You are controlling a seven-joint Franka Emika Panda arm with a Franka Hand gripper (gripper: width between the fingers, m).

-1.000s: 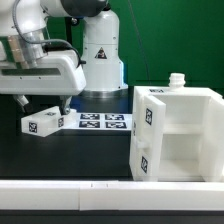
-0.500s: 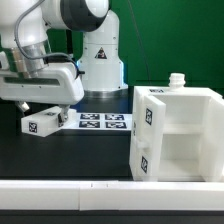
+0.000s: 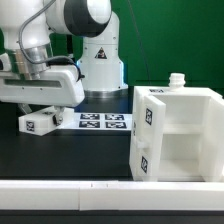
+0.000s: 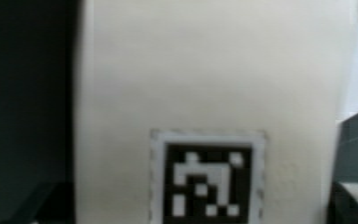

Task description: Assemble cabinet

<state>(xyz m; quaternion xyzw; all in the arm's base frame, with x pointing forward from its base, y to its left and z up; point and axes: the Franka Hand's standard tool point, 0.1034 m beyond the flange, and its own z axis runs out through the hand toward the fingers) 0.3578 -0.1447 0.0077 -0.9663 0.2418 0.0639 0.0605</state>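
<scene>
– Cabinet (image 3: 170, 135): where does it stand?

– On the table at the exterior view's right, upright, with its shelved compartments open to the camera. It is well apart from the gripper (image 3: 42, 112), and the marker board (image 3: 95, 122) lies between them.

– And what is under the gripper?

– A loose panel (image 3: 38, 122) that bears more than one tag and lies just beside the marker board's end. In the wrist view its long axis runs crosswise to the line between the jaws, so they span its short width.

– Are they clamped on it?

– Most likely, yes. The jaws stand either side of the panel, just closed on it.

– So the coming move?

– Probably a carry toward the exterior view's right.
</scene>
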